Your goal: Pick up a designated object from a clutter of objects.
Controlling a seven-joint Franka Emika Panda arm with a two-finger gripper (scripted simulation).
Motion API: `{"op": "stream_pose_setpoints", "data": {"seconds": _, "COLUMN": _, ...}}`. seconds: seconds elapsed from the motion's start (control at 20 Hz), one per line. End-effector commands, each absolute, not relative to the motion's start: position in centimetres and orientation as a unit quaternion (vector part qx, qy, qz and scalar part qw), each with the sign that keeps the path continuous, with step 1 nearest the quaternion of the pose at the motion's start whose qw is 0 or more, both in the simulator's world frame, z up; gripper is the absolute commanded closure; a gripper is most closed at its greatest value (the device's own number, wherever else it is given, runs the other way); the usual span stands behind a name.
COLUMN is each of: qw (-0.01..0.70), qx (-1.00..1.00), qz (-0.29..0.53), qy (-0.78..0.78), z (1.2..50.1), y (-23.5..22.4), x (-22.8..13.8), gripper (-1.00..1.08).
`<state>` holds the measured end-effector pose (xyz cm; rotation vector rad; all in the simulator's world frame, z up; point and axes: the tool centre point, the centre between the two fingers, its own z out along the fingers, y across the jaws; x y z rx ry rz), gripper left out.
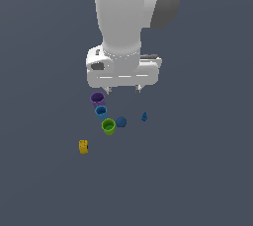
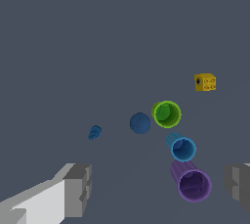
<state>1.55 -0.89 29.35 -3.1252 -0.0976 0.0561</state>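
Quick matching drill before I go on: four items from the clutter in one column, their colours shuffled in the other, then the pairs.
Things:
1. ball
2. block
3. cup nearest the block
4. cup nearest the end effector

Colours:
A. purple
B. yellow
C. dark blue
D. green

Pairs: 1-C, 2-B, 3-D, 4-A

The arm's shell (image 1: pixel 121 18) looks like smooth, softly glossy white plastic with a grey cap, the tool (image 2: pixel 158 189) has matt grey pads (image 2: pixel 78 189), the flat slate counter (image 1: pixel 197 170) is matt, and the yellow block (image 1: pixel 83 146) looks like dimpled plastic.
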Motion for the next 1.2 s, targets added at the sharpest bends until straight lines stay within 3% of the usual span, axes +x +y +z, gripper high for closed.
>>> {"op": "stream_pose_setpoints", "data": {"seconds": 0.0, "qw": 0.007, "qx": -0.999, "qz": 0.017, "qy": -0.034, "z": 28.4, "y": -1.8, "x": 2.4, "gripper": -0.92}}
{"op": "stream_pose_setpoints", "data": {"seconds": 0.7, "qw": 0.004, "qx": -0.998, "qz": 0.008, "qy": -0.06, "z": 18.2, "y": -10.6, "x": 8.8, "gripper": -0.92}}
{"op": "stream_pose_setpoints", "data": {"seconds": 1.15, "qw": 0.001, "qx": -0.997, "qz": 0.002, "qy": -0.075, "z": 11.0, "y": -16.4, "x": 10.6, "gripper": -0.92}}
